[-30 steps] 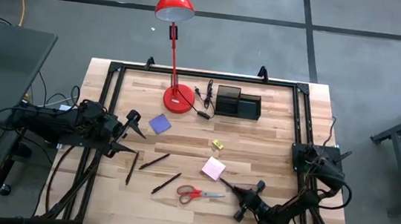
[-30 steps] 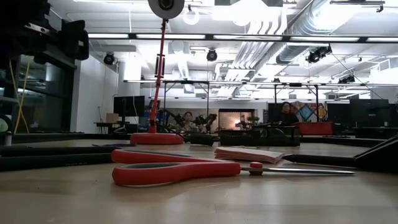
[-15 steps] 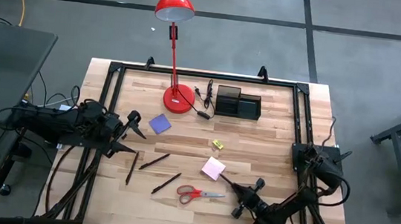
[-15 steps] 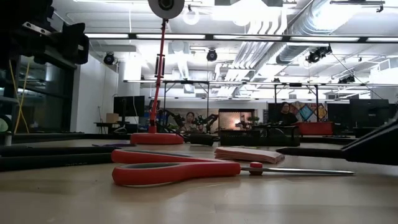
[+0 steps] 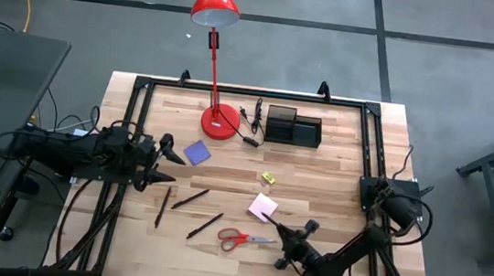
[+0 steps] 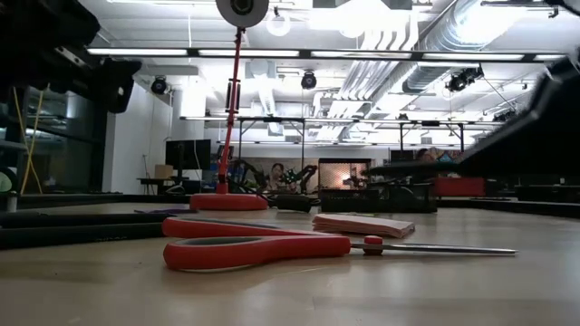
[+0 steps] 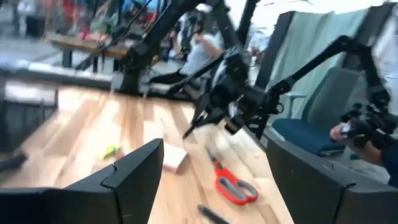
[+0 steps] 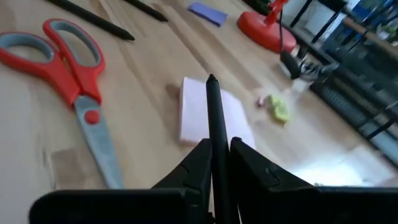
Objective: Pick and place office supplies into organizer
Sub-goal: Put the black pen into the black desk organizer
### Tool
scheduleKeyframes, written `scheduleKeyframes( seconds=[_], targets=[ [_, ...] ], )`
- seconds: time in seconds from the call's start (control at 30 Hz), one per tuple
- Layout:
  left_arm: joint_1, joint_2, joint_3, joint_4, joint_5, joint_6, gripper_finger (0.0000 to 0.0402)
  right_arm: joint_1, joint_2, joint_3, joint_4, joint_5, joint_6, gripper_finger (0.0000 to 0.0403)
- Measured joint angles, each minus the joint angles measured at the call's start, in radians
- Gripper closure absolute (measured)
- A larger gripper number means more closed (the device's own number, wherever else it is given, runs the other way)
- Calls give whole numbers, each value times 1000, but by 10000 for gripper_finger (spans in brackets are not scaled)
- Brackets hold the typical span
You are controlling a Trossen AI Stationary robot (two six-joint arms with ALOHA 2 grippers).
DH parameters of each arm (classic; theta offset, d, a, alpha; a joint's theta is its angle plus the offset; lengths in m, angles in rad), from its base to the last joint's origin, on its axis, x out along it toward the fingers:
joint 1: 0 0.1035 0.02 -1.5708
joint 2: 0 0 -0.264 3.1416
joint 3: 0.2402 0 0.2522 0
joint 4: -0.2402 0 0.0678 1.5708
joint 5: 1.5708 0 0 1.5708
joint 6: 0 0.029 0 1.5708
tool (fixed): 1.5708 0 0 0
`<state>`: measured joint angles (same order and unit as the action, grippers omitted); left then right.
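Note:
My right gripper is shut on a thin dark pen near the table's front, just right of the red-handled scissors and the pink note pad. My left gripper hangs open at the table's left, with nothing between its fingers. Three more dark pens lie flat on the wood left of the scissors. A purple-blue pad and a tiny yellow piece lie farther back. The black organizer stands at the far edge. My right gripper pinches the pen's rear stretch between its two fingers. The pen lies along the fingers, and its free end sticks out past the fingertips toward the pink pad. The fingers come slanting from the near right. The pen is lifted clear of the table.
A red desk lamp stands on its round base left of the organizer, with a cord and plug beside it. A black frame runs round the tabletop. Bare wood lies between the yellow piece and the organizer.
My right gripper has risen with the pen, drifted a little toward the table's left and rolled about its own axis. The pen went from just above the wood to well clear of it. My left gripper has rolled in place.

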<state>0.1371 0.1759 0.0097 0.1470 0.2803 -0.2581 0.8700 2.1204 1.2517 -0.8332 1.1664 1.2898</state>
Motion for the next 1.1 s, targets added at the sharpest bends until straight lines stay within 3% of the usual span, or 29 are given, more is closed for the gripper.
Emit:
scheduleKeyframes(
  seconds=[0.2,0.4,0.77,1.1],
  targets=[
    [0,85,0,-12,-14,-32,124,-29,-1,98,-127,3,-74,384],
    [0,191,0,97,16,-65,124,-48,-2,139,-152,26,-169,365],
    [0,482,3,343,69,-154,124,-120,-2,248,-129,-34,-533,377],
    [0,815,195,390,163,-218,124,-193,-2,339,-31,-109,-874,382]
  ],
)
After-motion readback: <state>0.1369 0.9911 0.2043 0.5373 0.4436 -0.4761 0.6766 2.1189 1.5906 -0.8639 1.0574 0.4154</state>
